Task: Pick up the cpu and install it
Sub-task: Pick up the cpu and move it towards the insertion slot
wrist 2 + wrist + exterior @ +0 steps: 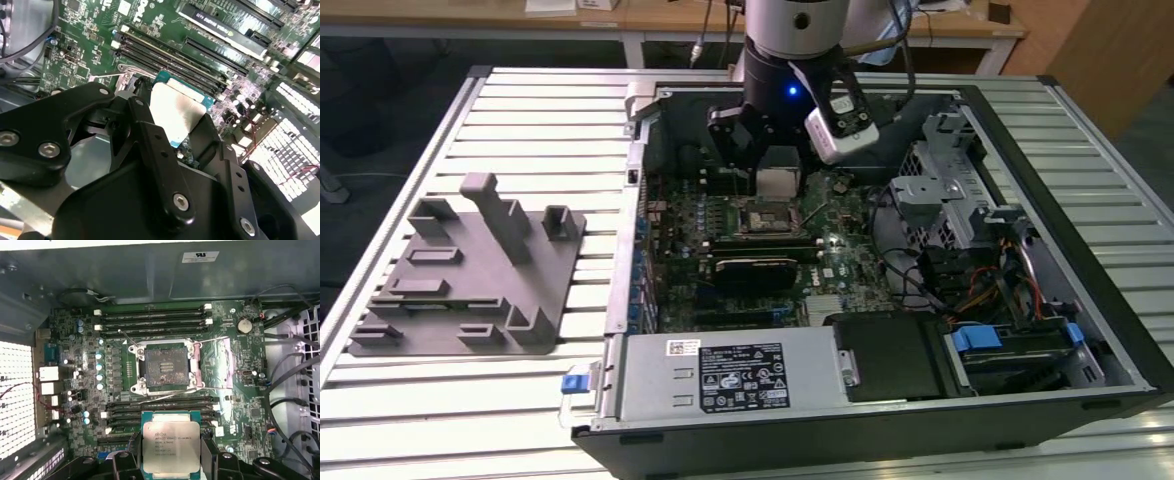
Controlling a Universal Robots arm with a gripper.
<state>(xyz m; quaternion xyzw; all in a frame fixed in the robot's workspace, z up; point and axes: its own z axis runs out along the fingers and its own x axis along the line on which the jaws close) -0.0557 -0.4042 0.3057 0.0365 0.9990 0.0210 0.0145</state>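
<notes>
My gripper [778,168] is shut on the cpu [778,183], a thin square chip with a silvery top and greenish edge. The chip hangs inside the open computer case, just above and behind the motherboard's open socket [765,218]. In the first wrist view the cpu [171,442] sits between the two black fingers [210,460], apart from the empty socket [164,367], whose metal load frame is swung open. In the second wrist view the cpu [177,112] is clamped at its edges by the fingers [150,140] over the green board.
Memory slots [155,320] flank the socket on two sides. A graphics card [754,268] lies nearer the exterior view's bottom. The power supply [720,375], drive cage [947,200] and loose cables [961,280] crowd the case. A grey fixture [467,270] stands on the slatted table at the exterior view's left.
</notes>
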